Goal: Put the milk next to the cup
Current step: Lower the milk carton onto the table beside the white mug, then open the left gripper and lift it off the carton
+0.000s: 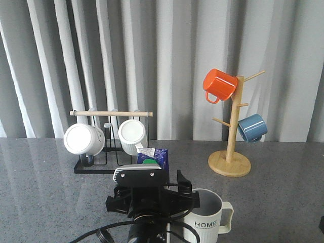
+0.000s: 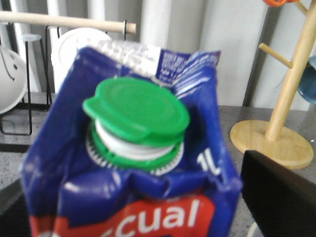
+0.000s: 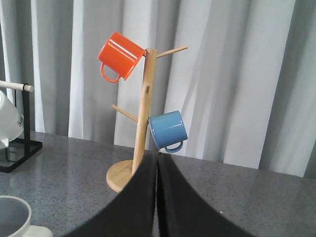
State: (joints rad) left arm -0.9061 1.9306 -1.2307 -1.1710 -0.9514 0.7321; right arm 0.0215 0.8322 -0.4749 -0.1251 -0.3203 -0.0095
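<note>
Front view shows black "HOME" lettering on the cup (image 1: 206, 214), a pale ribbed mug with a grey inside and its handle turned to the right, standing low and right of centre on the grey speckled table (image 1: 283, 197). Just left of it, partly hidden behind the left arm's black wrist housing, the top of the milk (image 1: 156, 156) rises in the middle of the frame: blue gable, white printed flap, green cap.

Left wrist view fills with that carton (image 2: 133, 163). Red band at the bottom edge reads "...cual" in white, the first letters cut off; a white "1L" sits at the right shoulder, and fine print on the white top seam is too blurred to read. Its round green cap sits closed on a white neck. The left pincer (image 2: 148, 232) stands about the carton, one dark finger (image 2: 279, 197) at lower right close beside it; whether the fingers press on the carton I cannot tell.

Right wrist view shows the right pincer (image 3: 157, 197) with its black fingers pressed together, holding nothing. Behind it stands a wooden mug tree (image 3: 143, 113) with an orange mug (image 3: 118, 55) upper left and a blue mug (image 3: 168, 129) at centre.
</note>
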